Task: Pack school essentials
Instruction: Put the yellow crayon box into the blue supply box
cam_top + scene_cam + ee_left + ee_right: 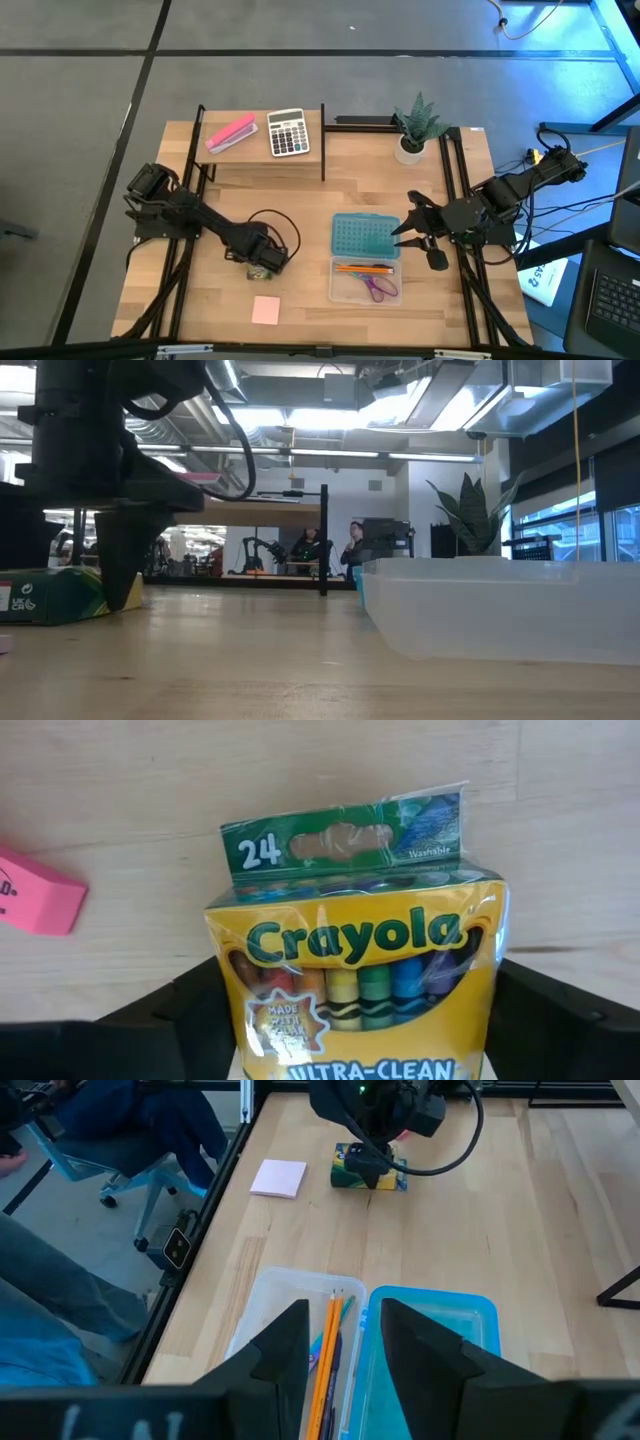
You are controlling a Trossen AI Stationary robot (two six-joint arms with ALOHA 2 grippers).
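Left end effector (262, 262): lowered over the crayon box (263, 268) on the left part of the wooden surface (300, 215); the left wrist view shows its dark fingers (180, 1020) on both flanks of the box, spread around it, and whether they press on it I cannot tell.
Crayon box: yellow and green, lying on the surface; in the low view it sits at the far left under the dark arm.
Pink eraser (35, 895): seen in the left wrist view, lying on the wood near the crayon box and apart from it.
Pink notepad (266, 310): square, flat on the surface near its front edge, just in front of the crayon box and not touching it.
Shelf at the back (262, 160): carries a long pink block (231, 133) and, to its right, a grey-white calculator (288, 132).
Clear case (342, 285): open tray right of centre, with its blue lid (365, 236) lying flat behind it.
Orange pencil (363, 268): lies crosswise inside the clear tray.
Purple-handled scissors (380, 290): also in the tray, just in front of the pencil.
Potted plant (414, 127): stands at the back right of the surface.
Right end effector (407, 232): held above the right edge of the blue lid, fingers (285, 1345) partly apart with nothing between them; its wrist view looks down over the tray and lid.
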